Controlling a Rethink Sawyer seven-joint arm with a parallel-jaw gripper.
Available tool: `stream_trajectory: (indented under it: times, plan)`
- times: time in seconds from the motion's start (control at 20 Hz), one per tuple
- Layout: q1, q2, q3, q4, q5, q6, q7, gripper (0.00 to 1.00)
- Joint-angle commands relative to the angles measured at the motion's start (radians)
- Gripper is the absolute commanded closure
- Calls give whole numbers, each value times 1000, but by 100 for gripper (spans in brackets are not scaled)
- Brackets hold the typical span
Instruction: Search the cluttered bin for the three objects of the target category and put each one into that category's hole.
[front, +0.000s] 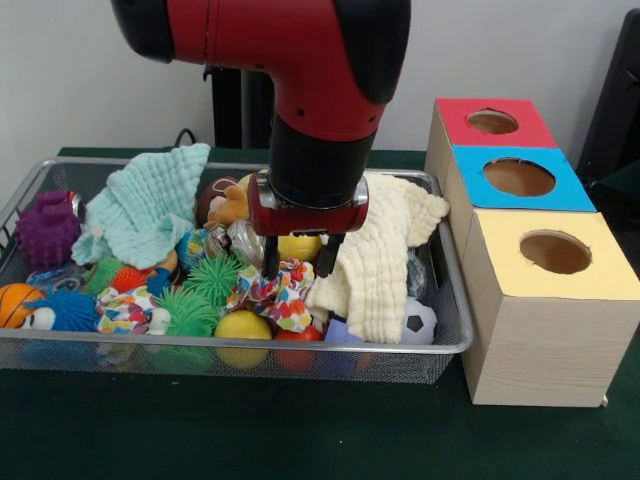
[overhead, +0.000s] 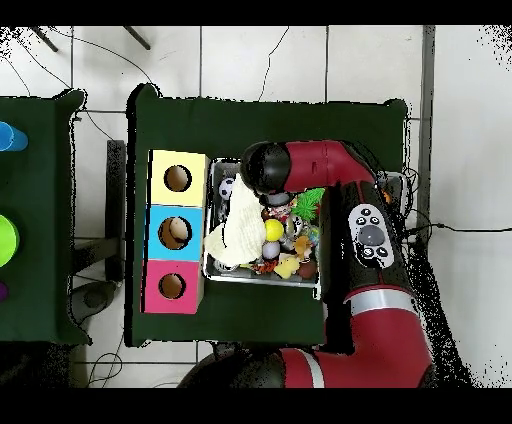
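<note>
The wire-mesh bin (front: 200, 345) is full of toys and cloths. One knotted patterned fabric bundle (front: 282, 296) lies near the bin's front middle. A second one (front: 125, 310) lies at the front left. I cannot pick out a third. My gripper (front: 298, 264) hangs open just above the middle bundle, with a finger on each side of its top; I cannot tell whether it touches the bundle. The yellow-topped box's hole (front: 555, 252) is to the right of the bin and shows nothing inside; it also shows in the overhead view (overhead: 178, 179). There the arm hides the gripper.
A mint cloth (front: 145, 205) lies at the back left and a cream cloth (front: 385, 250) drapes over the right side. Spiky balls (front: 47, 228), a yellow ball (front: 243, 325) and a small soccer ball (front: 420, 322) crowd the bin. The blue-topped box (front: 518, 177) and red-topped box (front: 492, 121) stand behind the yellow one.
</note>
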Motion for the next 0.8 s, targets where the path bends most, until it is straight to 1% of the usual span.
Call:
stream_trajectory:
  times: [0.05,0.35,0.8]
  plan:
    - [-25,78,-15,-36,-66,-9,-30,0]
    - [-13,121,-32,-60,-57,69,-12,0]
    - [4,167,-57,-63,-52,88,9,0]
